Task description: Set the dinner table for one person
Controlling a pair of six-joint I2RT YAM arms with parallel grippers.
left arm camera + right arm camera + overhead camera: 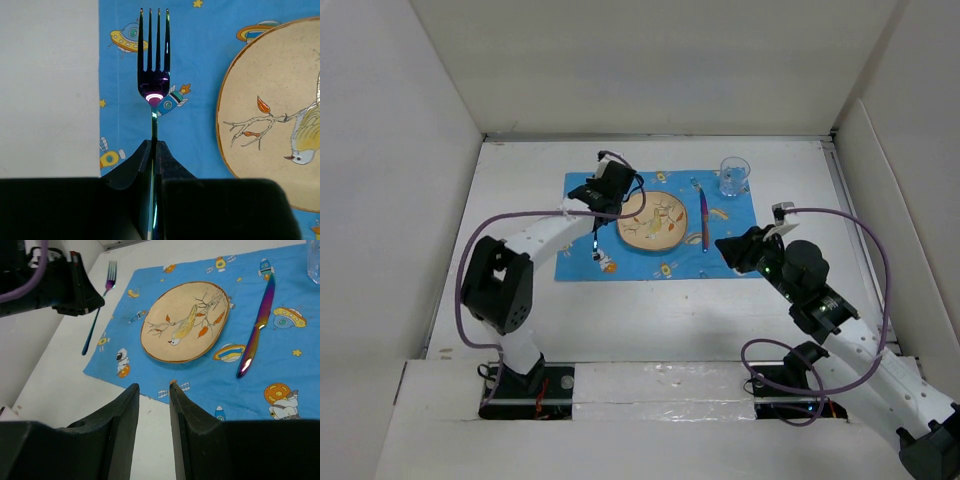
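Observation:
The white dinner table (650, 320) holds a blue cartoon-print placemat (740, 215). On the mat are a beige bird-pattern plate (653, 220), an iridescent knife (704, 222) to its right, and a clear glass (734, 175) at the far right corner. My left gripper (592, 203) is shut on the handle of an iridescent fork (154, 75). The tines point away, low over the mat's left strip beside the plate (270, 115). I cannot tell whether the fork touches the mat. My right gripper (152, 390) is open and empty over the mat's near edge.
White walls (400, 150) enclose the table on the left, the far side and the right. The left arm's purple cable (520, 215) loops over the table's left part. The right arm's cable (875, 260) arcs near the right wall.

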